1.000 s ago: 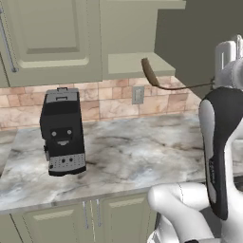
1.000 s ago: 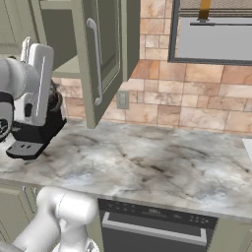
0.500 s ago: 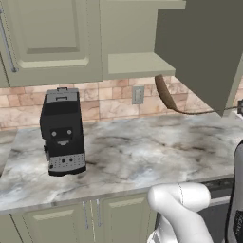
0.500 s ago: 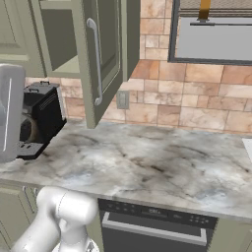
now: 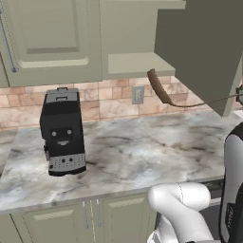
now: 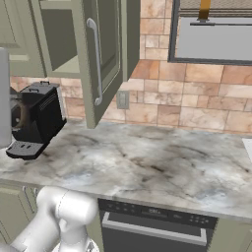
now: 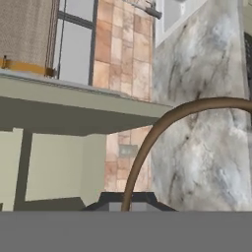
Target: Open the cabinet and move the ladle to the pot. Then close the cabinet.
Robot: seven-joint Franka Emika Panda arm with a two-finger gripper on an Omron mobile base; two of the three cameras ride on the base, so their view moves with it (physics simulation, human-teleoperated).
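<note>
Marble counter [image 6: 162, 167] under sage cabinets, coffee machine [image 5: 61, 130] at the left. The cabinet [image 6: 101, 54] door hangs wide open, so step one looks done. The ladle [image 5: 159, 88] is out and in the air just below the shelf, over the counter, the claw clamped on its thin handle. Still to come: reaching the pot, then shutting the door.

Matt sage-green painted cabinet [image 6: 106, 54] with a smooth silver metal bar handle [image 6: 96, 61]. Wooden-looking brown ladle [image 5: 159, 87]. Glossy veined marble countertop [image 5: 137, 152]; rough stone-tile backsplash [image 6: 192, 98]; matt black plastic coffee machine [image 5: 61, 130].
</note>
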